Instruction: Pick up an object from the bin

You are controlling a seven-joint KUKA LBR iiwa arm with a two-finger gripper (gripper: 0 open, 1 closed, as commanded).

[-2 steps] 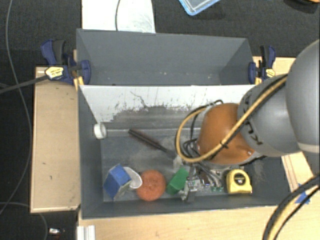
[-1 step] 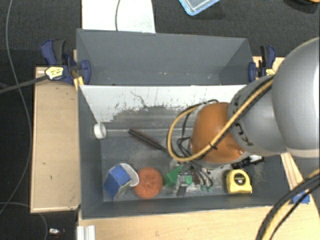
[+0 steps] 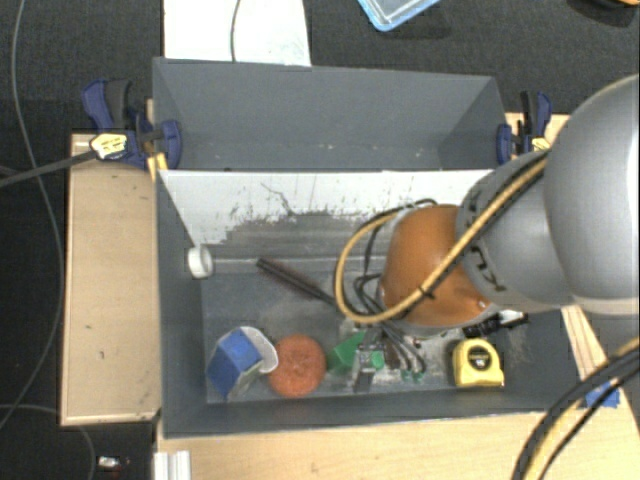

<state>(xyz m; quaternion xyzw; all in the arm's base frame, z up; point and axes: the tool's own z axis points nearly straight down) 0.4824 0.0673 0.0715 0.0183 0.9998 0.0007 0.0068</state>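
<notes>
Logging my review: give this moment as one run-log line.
end effector: at front of bin, by green thing | nearest: orange ball, yellow tape measure | hold: none seen

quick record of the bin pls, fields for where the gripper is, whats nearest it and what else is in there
container: grey metal bin
gripper position: gripper low near the bin's front wall, under the orange wrist cover
nearest thing: small green object, at the gripper's view-left side
view-right of gripper: yellow tape measure
further view-left: orange-brown ball, then blue and white roll
mid floor: dark stick, small pale cylinder
held thing: cannot tell
</notes>
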